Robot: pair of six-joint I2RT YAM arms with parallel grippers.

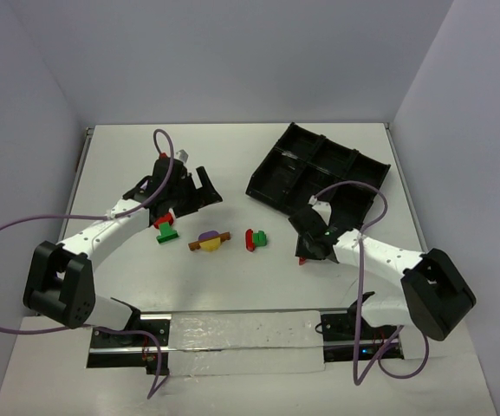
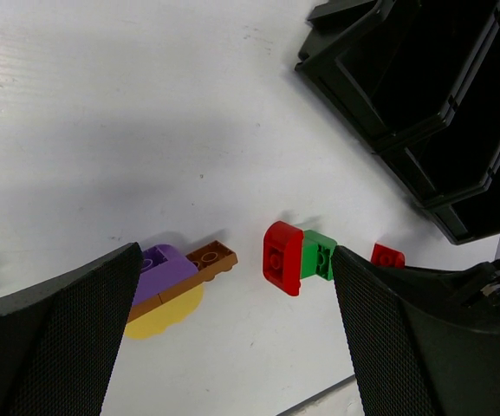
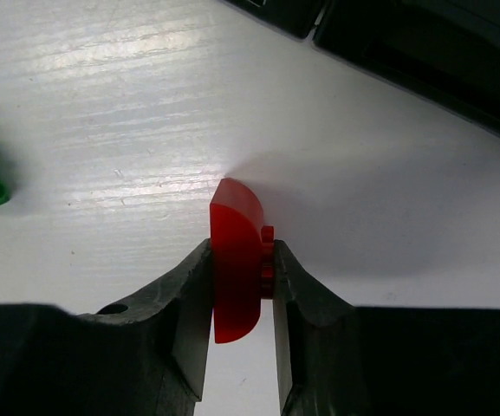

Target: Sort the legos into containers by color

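Right hand (image 3: 243, 260) clamped on a red brick (image 3: 232, 264), lower centre, pinched edge-on for carrying to the tray (image 3: 423, 48) along the top right. Left hand (image 2: 237, 256) spread wide over the red-green cluster (image 2: 291, 257), mid-frame, probably lining up next.

glossy red plastic brick (image 3: 235, 260) between matt black fingers (image 3: 185, 334); ahead, white tabletop (image 3: 102, 104) with streaky sheen and a shiny black plastic tray (image 3: 444, 52).

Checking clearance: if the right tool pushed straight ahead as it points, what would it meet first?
Likely the bare table, with the held red lego touching first; the tray lies farther ahead, depth unclear.
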